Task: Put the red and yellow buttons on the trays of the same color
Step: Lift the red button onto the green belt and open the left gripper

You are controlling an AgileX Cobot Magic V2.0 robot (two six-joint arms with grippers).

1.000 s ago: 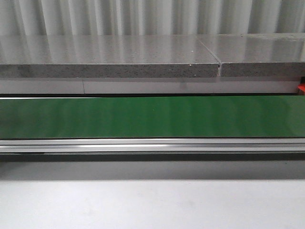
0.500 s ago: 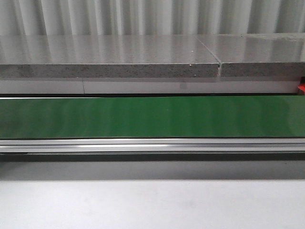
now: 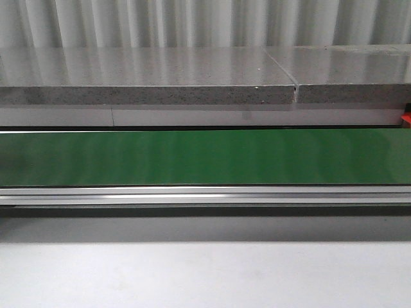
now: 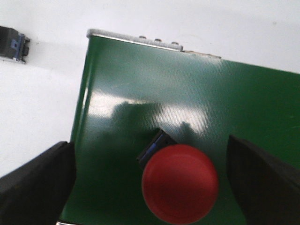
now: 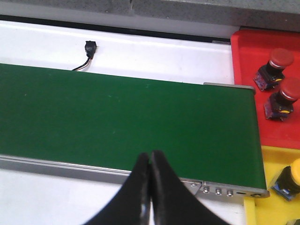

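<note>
In the left wrist view a red button (image 4: 180,183) with a dark base sits on the green conveyor belt (image 4: 187,103), near the belt's end. My left gripper (image 4: 150,147) is open around the button, one black finger (image 4: 37,183) on each side, neither touching it. My right gripper (image 5: 150,158) is shut and empty over the belt's near edge. Beside the right end of the belt, the red tray (image 5: 243,56) holds two red buttons (image 5: 276,63) (image 5: 283,98). The yellow tray (image 5: 262,187) holds a yellow button (image 5: 290,176). The front view shows only the belt (image 3: 205,157), no grippers.
A grey stone ledge (image 3: 148,77) runs behind the belt. A black plug with a cable (image 5: 89,48) lies on the white table beyond the belt. A small grey connector (image 4: 14,44) lies off the belt's end. A metal rail (image 3: 205,196) edges the belt's front.
</note>
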